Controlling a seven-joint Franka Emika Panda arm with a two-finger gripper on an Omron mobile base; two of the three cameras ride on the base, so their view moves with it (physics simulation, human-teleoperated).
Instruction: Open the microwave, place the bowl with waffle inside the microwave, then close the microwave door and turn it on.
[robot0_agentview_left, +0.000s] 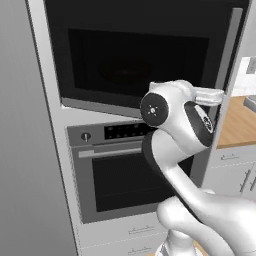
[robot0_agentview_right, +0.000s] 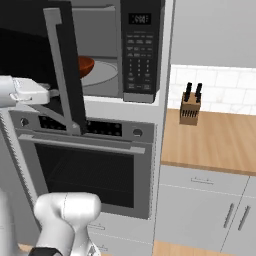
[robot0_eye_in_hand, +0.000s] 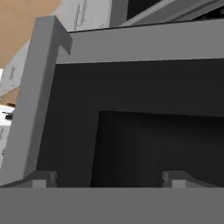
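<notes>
The microwave (robot0_agentview_right: 138, 50) stands open. Its door (robot0_agentview_right: 68, 75) is swung out to the left, and the silver handle (robot0_agentview_right: 54, 60) runs along its free edge. The reddish-brown bowl (robot0_agentview_right: 86, 65) sits inside on the turntable; what it holds is not visible. My gripper (robot0_eye_in_hand: 109, 181) is open with nothing between its fingertips (robot0_eye_in_hand: 43, 179). It points at the door's outer face (robot0_eye_in_hand: 131, 131), close to the dark window, with the handle (robot0_eye_in_hand: 39, 87) off to one side. In the left base view, the door (robot0_agentview_left: 135, 55) faces the camera above my arm.
A grey oven (robot0_agentview_right: 90, 170) with a horizontal bar handle sits directly below the microwave. To the right, a wooden counter (robot0_agentview_right: 215, 140) carries a knife block (robot0_agentview_right: 190, 110), with grey drawers underneath. A tall grey panel (robot0_agentview_left: 25, 150) closes off the left side.
</notes>
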